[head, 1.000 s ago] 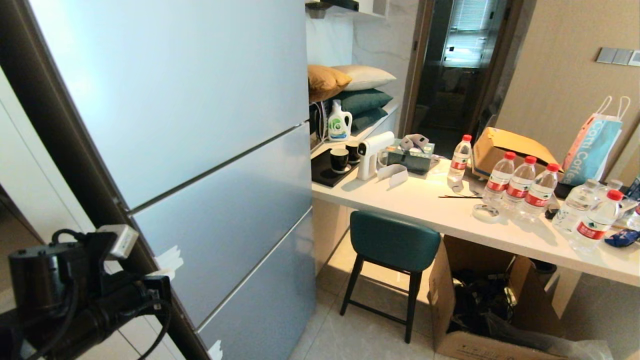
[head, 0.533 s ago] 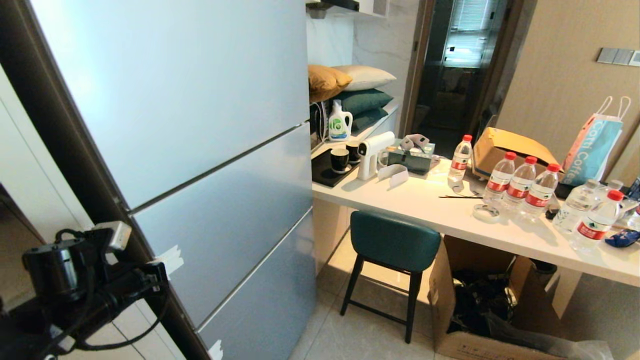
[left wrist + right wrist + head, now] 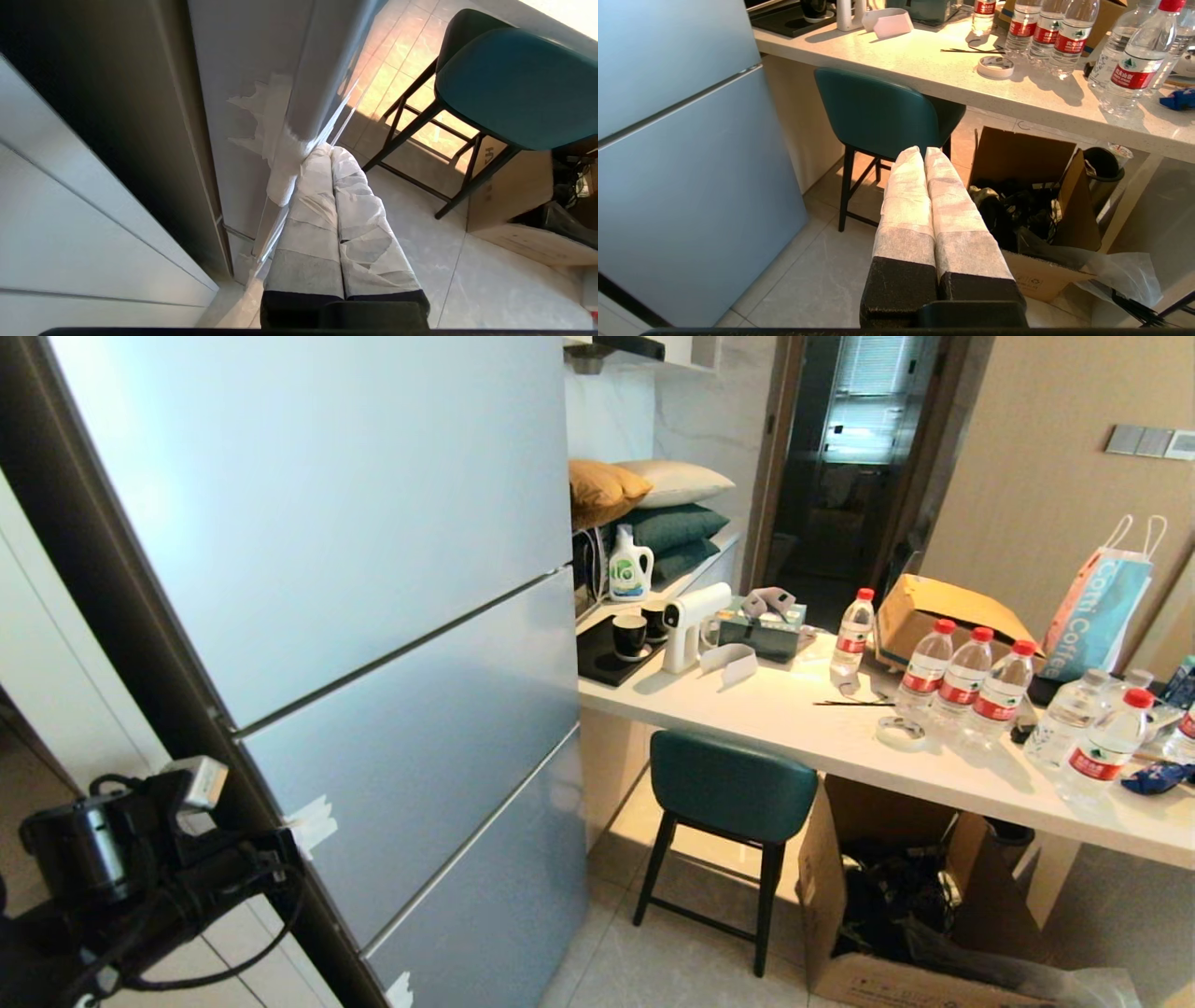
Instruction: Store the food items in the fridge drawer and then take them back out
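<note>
The food items and the fridge drawer are out of view; the grey-blue fridge (image 3: 373, 569) stands with all its front panels closed. My left arm (image 3: 121, 859) reaches along the fridge's left edge at the height of the middle panel (image 3: 420, 737). My left gripper (image 3: 329, 151) is shut, with nothing between its white-wrapped fingers (image 3: 359, 219). Its tips lie right beside the panel's edge, next to a torn patch of white tape (image 3: 275, 140). My right gripper (image 3: 923, 154) is shut and empty too. It hangs well above the floor and points toward the stool.
A teal stool (image 3: 733, 784) stands under a white counter (image 3: 794, 709) that carries several water bottles (image 3: 962, 681). An open cardboard box (image 3: 887, 915) sits on the floor below. White cabinet fronts (image 3: 70, 233) flank the fridge on its left.
My left arm has swung and turned beside the fridge's left edge, its wrist shifting a little down and to the left. The right arm has kept still.
</note>
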### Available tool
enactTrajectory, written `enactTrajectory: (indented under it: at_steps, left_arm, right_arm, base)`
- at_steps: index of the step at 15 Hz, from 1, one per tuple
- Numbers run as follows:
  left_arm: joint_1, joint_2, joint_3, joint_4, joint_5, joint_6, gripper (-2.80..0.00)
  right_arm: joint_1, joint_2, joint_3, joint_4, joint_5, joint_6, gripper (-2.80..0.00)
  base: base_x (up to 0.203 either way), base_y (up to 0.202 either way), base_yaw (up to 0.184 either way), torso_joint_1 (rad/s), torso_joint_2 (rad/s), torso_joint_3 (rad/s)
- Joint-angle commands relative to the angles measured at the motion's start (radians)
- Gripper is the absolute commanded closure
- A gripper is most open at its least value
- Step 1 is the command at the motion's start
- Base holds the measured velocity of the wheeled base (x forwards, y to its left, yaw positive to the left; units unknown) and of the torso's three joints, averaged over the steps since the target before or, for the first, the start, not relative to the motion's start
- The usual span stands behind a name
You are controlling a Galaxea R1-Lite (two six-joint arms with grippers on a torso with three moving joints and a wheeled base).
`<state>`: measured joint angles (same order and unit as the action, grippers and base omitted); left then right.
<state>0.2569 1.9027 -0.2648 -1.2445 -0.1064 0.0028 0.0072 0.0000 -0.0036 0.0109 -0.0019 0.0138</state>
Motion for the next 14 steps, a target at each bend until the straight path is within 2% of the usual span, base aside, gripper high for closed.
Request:
enactTrajectory:
  at_steps: [1, 7, 14]
  left_arm:
    - [0.018, -0.033, 0.034, -0.01, 0.001, 0.002, 0.0]
    - [0.016, -0.114, 0.084, -0.012, -0.009, 0.002, 0.0]
    - [0.009, -0.034, 0.004, -0.012, -0.009, -0.004, 0.0]
  right_arm:
    - [0.0, 0.002, 0.0, 0.001, 0.0, 0.0, 0.0]
    - [0.0, 0.002, -0.001, 0.001, 0.0, 0.0, 0.0]
    - [0.0, 0.002, 0.001, 0.0, 0.0, 0.0, 0.0]
  base:
    - [0.0, 0.0, 0.0, 0.0, 0.0, 0.0]
    - [0.0, 0.0, 0.0, 0.0, 0.0, 0.0]
    - [0.0, 0.0, 0.0, 0.0, 0.0, 0.0]
